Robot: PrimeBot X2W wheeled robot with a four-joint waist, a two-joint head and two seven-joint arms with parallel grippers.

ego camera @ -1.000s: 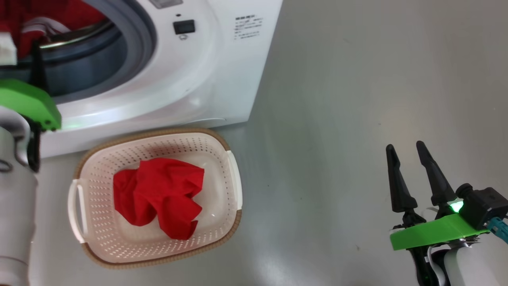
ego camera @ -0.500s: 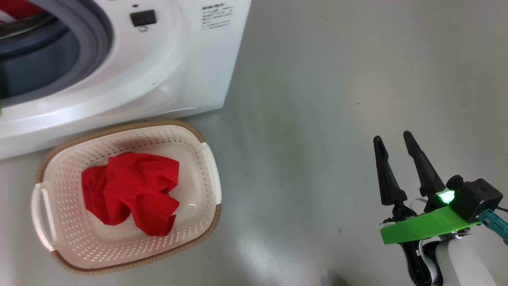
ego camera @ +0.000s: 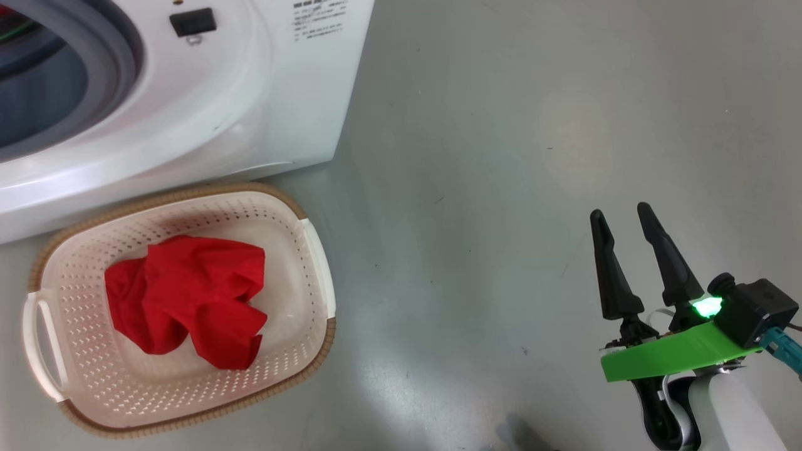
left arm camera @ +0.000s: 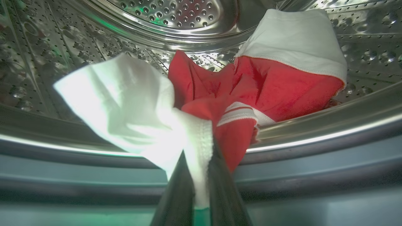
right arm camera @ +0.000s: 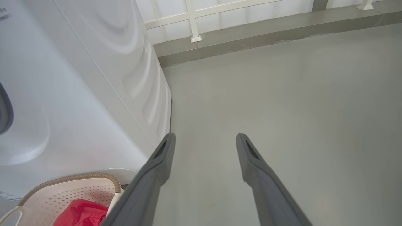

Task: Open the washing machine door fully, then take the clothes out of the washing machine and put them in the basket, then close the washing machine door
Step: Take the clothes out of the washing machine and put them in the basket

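Left hand pinching white-and-red garment at drum lip, cloth trailing farther inside; basket on floor just below washing machine opening, holding one red piece; right hand spread, empty, well right.

The white washing machine is standing open, with red-and-white clothes lying bunched at the front lip of its steel drum. Just in front, the cream basket is holding one crumpled red piece.
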